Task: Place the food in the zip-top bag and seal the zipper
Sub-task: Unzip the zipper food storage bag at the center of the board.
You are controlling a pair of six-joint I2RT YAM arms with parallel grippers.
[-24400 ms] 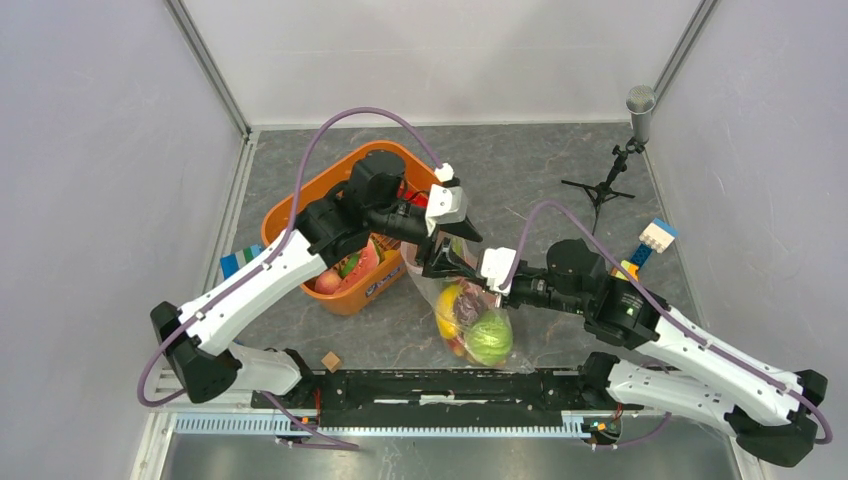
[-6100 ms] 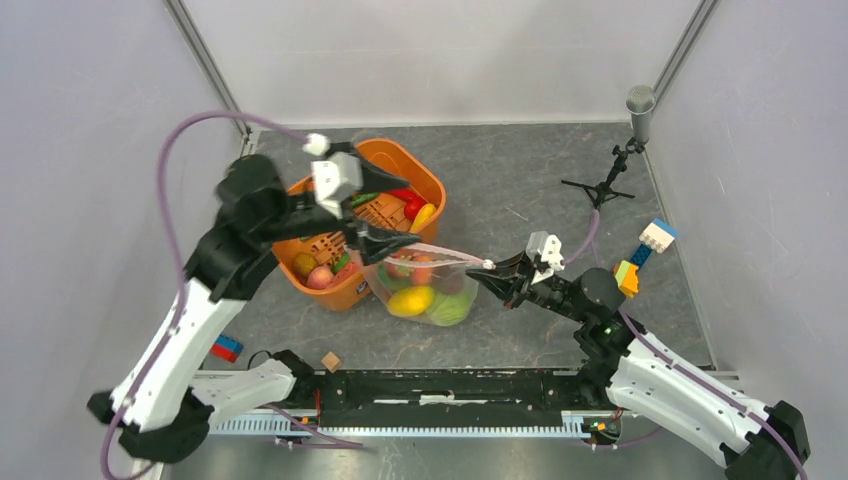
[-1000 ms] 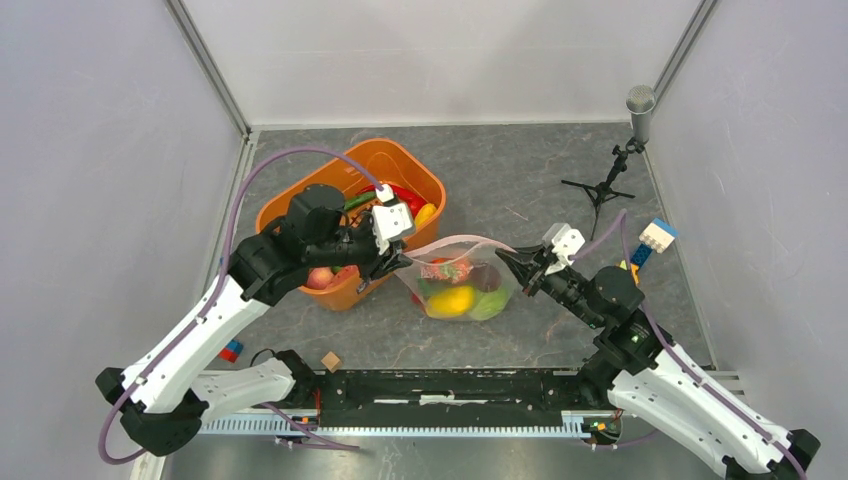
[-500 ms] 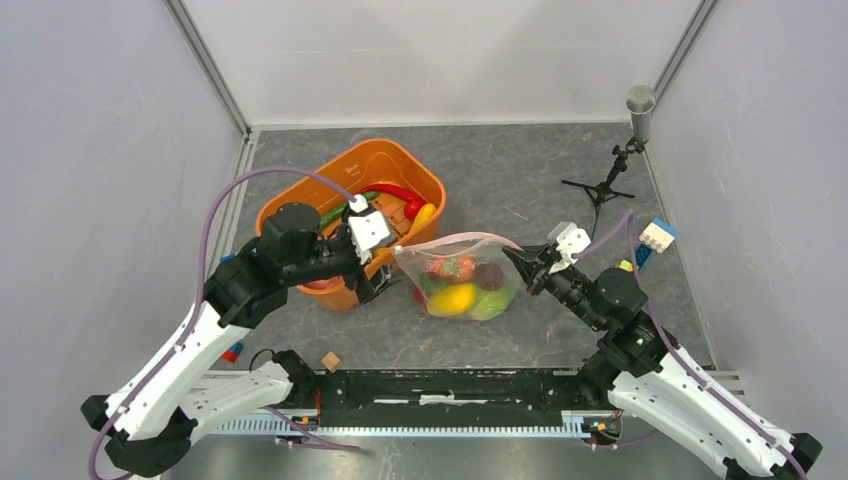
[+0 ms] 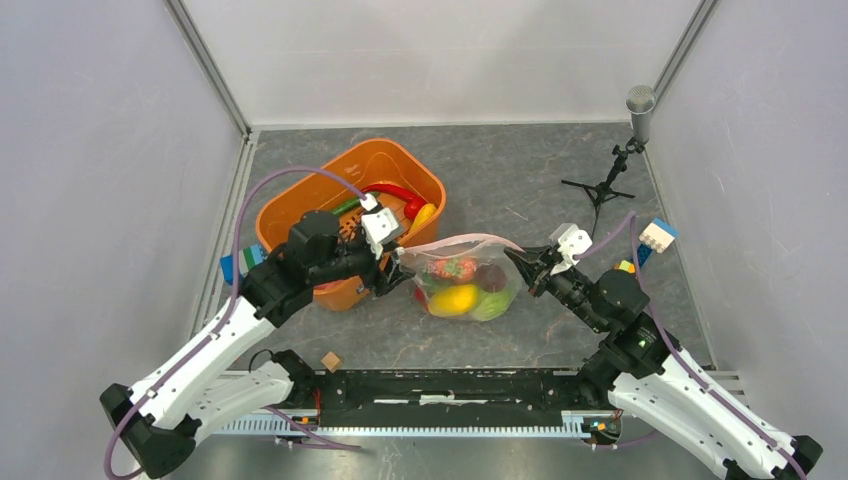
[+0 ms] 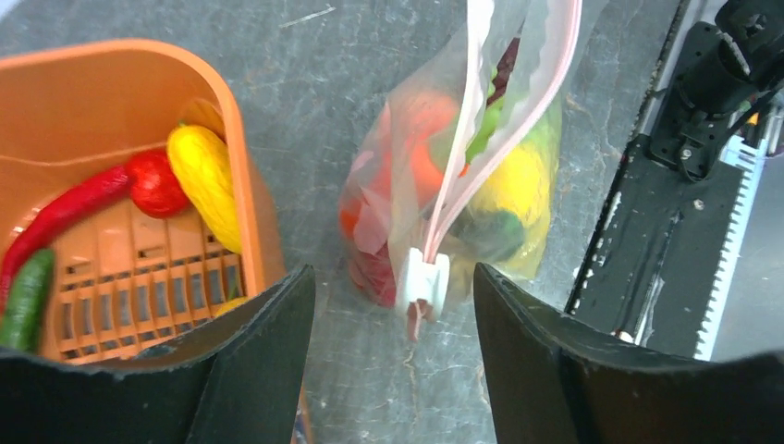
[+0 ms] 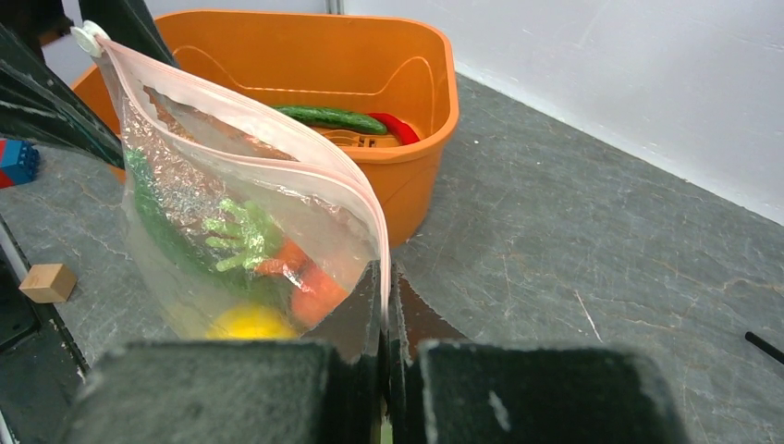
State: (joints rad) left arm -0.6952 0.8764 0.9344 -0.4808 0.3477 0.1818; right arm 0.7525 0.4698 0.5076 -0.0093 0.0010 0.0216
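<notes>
From above, the zip-top bag (image 5: 462, 272) stands on the grey surface (image 5: 520, 180) just right of the orange tub (image 5: 300, 190), with food (image 5: 455, 298) inside it. The right hand (image 5: 522, 263) pinches the bag's right corner, and the left hand (image 5: 398, 277) sits at its left end.

The left wrist view shows the left hand's jaws gaping wide and holding nothing. The white slider (image 6: 422, 277) hangs between them, touching neither. Beyond it the two strips of the zipper (image 6: 504, 139) part. A red chilli (image 6: 60, 217) lies in the tub.

In the right wrist view, the right hand's jaws are clamped tight on the bag's corner at the zipper's end. A small wooden cube (image 7: 46, 282) rests on the surface.

L tool (image 5: 392, 272) spread wide, R tool (image 5: 517, 262) pinched on zip-top bag (image 5: 465, 282), both arms reaching inward
</notes>
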